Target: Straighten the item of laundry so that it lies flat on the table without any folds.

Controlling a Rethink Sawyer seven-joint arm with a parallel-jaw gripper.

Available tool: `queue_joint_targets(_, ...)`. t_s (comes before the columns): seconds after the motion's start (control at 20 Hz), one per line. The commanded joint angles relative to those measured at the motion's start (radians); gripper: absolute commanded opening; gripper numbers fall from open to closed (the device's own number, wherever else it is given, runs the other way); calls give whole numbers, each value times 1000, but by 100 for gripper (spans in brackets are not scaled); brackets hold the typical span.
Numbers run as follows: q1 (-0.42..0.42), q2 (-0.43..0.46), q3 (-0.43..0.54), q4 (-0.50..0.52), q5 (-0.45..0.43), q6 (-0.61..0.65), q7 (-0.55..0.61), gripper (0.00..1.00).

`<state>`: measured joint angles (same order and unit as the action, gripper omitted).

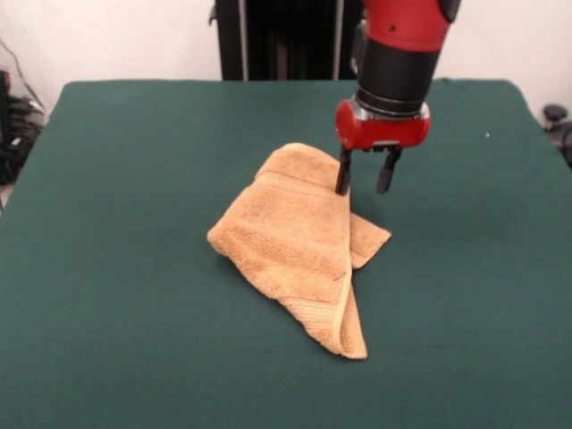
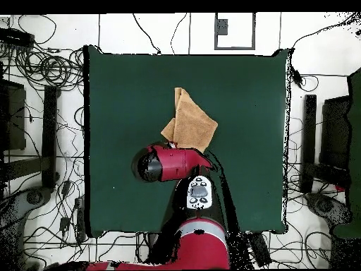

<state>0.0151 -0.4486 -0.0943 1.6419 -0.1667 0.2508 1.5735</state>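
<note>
The golden tan towel (image 1: 299, 241) lies near the middle of the green table (image 1: 125, 179), folded over itself, with one corner poking out at the right and a long fold running to a point at the near side. My gripper (image 1: 364, 188) hangs just above the towel's far right edge. It is open, and one finger (image 1: 343, 177) stands at the towel's edge while the other is over bare table. In the overhead view the towel (image 2: 192, 118) shows above the arm's red wrist (image 2: 169, 163), which hides the fingers over the table (image 2: 120, 92).
The black pedestal (image 1: 277, 36) stands behind the table's far edge. Cables (image 2: 42, 67) and dark equipment (image 2: 338, 127) lie on the floor round the table. A small white speck (image 1: 487, 136) sits on the cloth at the far right.
</note>
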Motion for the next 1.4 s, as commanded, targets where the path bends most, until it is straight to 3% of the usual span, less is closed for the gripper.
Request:
queue_joint_targets(0.05,25,35,17,-36,-44,46,85,100)
queue_joint_targets(0.5,81,61,-54,-87,-68,181,67,100)
queue_joint_targets(0.9,2,139,51,-62,-47,154,61,100)
queue_joint_targets(1.4,-65,168,139,-65,-35,181,33,100)
